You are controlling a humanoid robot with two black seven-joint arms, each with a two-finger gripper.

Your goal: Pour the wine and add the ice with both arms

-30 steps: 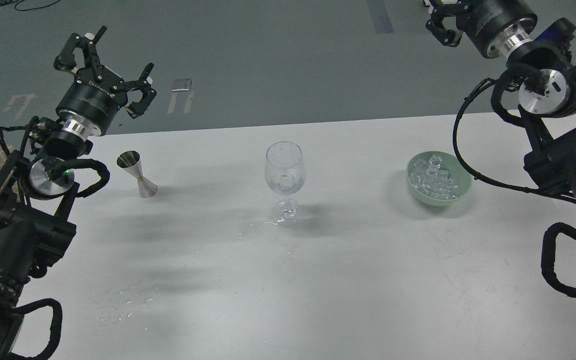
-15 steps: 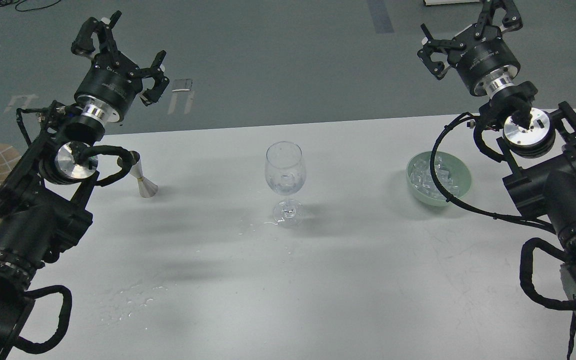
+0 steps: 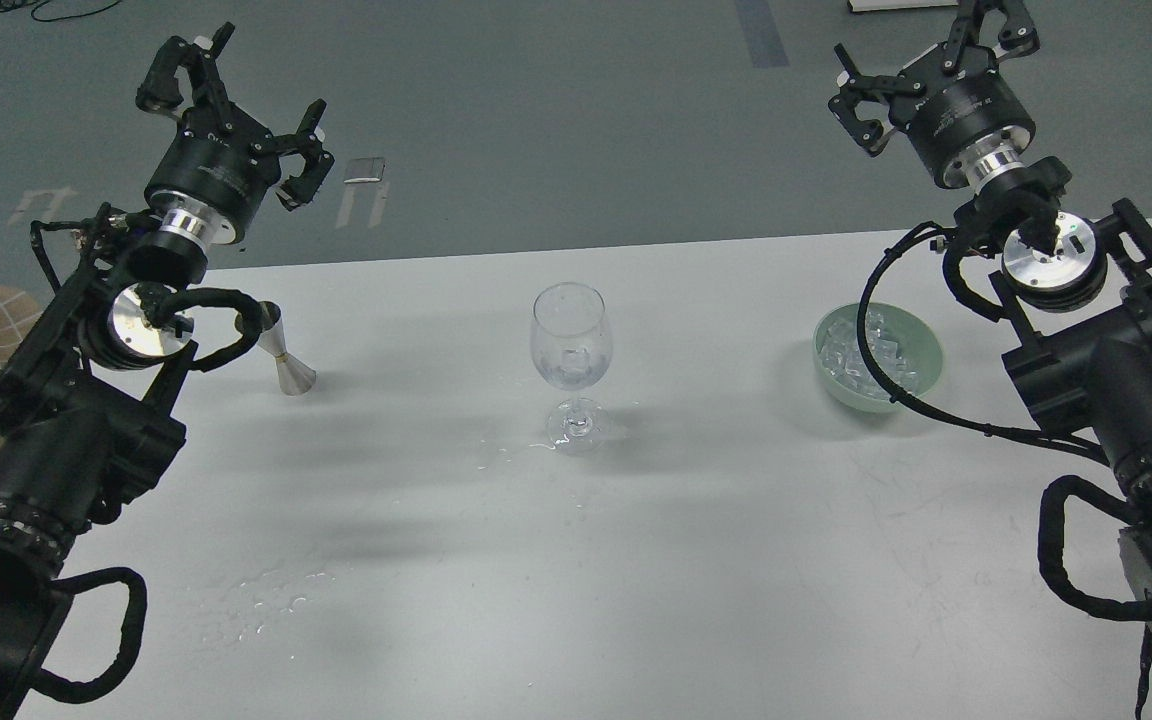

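A clear wine glass (image 3: pixel 571 350) stands upright mid-table with an ice cube (image 3: pixel 568 358) and a little clear liquid in its bowl. A steel jigger (image 3: pixel 281 350) stands at the left, partly behind my left arm's cable. A green bowl (image 3: pixel 921 345) at the right holds a heap of ice cubes (image 3: pixel 861 345). My left gripper (image 3: pixel 231 115) is open and empty, raised above and behind the jigger. My right gripper (image 3: pixel 931 60) is open and empty, raised high behind the bowl.
The white table (image 3: pixel 576 560) has small water spills near the glass foot (image 3: pixel 521 452) and at the front left (image 3: pixel 271 600). The table's far edge runs just behind the jigger and bowl. A black cable of my right arm crosses the bowl.
Both arms swung in over the table a second ago: the left gripper moved slightly right, the right gripper came down into view. In the last half second both barely moved.
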